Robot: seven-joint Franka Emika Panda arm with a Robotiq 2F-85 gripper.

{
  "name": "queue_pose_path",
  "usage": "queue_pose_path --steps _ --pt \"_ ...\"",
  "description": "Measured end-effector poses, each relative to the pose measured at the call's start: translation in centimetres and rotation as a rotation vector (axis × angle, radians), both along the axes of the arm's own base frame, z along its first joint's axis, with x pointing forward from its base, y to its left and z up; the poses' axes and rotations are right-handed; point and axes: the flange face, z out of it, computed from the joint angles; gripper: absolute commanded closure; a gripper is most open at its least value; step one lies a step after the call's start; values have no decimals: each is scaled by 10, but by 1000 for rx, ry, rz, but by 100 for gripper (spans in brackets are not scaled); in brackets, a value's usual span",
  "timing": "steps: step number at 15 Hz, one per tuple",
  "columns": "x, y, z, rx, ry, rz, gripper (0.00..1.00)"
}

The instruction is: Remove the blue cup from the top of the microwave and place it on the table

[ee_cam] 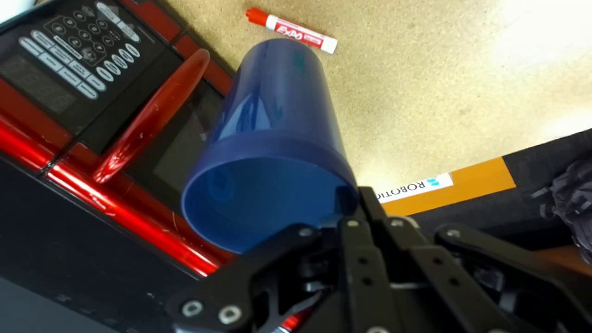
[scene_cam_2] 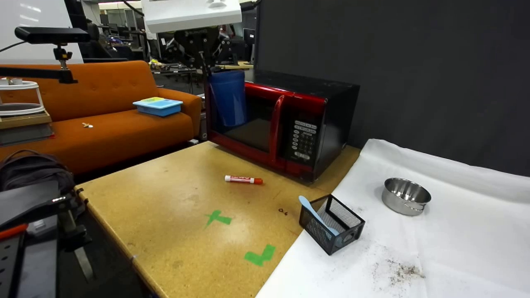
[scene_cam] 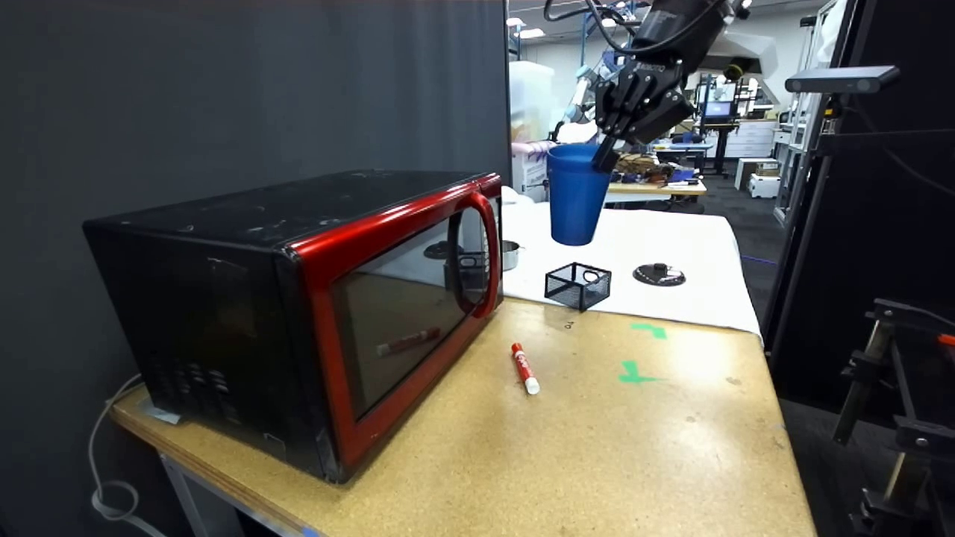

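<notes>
The gripper point(ee_cam: 355, 200) pinched the tilted blue cup point(scene_cam: 576, 200) by its rim; to level it before reaching the table point(scene_cam: 612, 447) seemed wise

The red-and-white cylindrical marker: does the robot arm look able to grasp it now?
Probably not: the jaws hold the tapered blue plastic cup by its rim, though the marker lies uncovered.

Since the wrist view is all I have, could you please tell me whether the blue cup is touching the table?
Observer: No, in both exterior views the blue cup hangs in the air, off the table.
Operator: Thank you; is any container outside my view?
Observer: Yes, in an exterior view a black wire basket holds a light-blue utensil.
Operator: Any other?
Observer: Yes, a metal bowl stands on the white sheet.
</notes>
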Motion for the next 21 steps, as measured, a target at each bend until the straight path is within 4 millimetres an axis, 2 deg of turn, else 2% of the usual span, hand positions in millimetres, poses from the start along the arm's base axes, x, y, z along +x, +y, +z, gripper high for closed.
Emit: queue_pose_path --steps 7,9,13,15,19,21 --pt "0 -1 2 8 10 -1 96" --pt "0 -1 2 8 10 -1 99" --pt "1 -3 -12 24 55 -64 99" --pt "8 -17 -26 27 87 -107 99" --pt "28 -70 -64 50 133 -217 99" --pt "35 -89 -85 73 142 -250 99"
